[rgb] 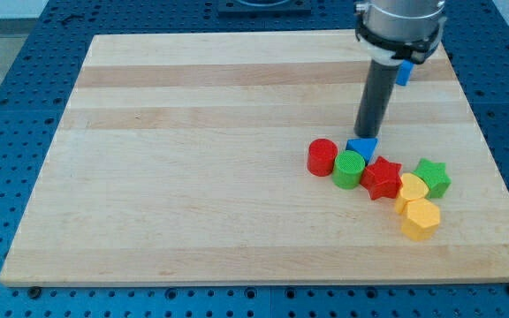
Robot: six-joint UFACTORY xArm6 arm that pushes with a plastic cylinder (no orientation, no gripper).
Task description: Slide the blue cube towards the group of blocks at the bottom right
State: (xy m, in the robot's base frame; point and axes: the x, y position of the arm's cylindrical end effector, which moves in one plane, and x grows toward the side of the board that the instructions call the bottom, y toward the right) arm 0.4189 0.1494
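The pale wooden worktop (193,177) filled most of the view, striped in light and darker planks. My arm came in from the view's top as a grey housing with a straight dark rod (376,93) slanting down to my tip (366,135). The arm carried no pincer, only this rod, so there was nothing to be apart, together or clamped.

The group of blocks lay right at my tip and spread from it toward the view's bottom right:
- a yellow hexagonal block (421,219), farthest off
- a second yellow block (413,186), touching the first
- a green star (433,177), out toward the view's right
- a red star (382,177)
- a green cylinder (349,169)
- a red cylinder (322,156), on the view's left of my tip
- a blue triangular block (362,147), just under my tip, touching it or very nearly

The small blue cube (405,72) lay well apart from all of these, toward the view's top and a little right of my tip. It was half hidden behind the housing.

That left my tip between the cube and the group, on the wrong side for pushing. I judged it would have to pass round to the cube's top side. From there it could drive the cube down the view, slightly leftward.
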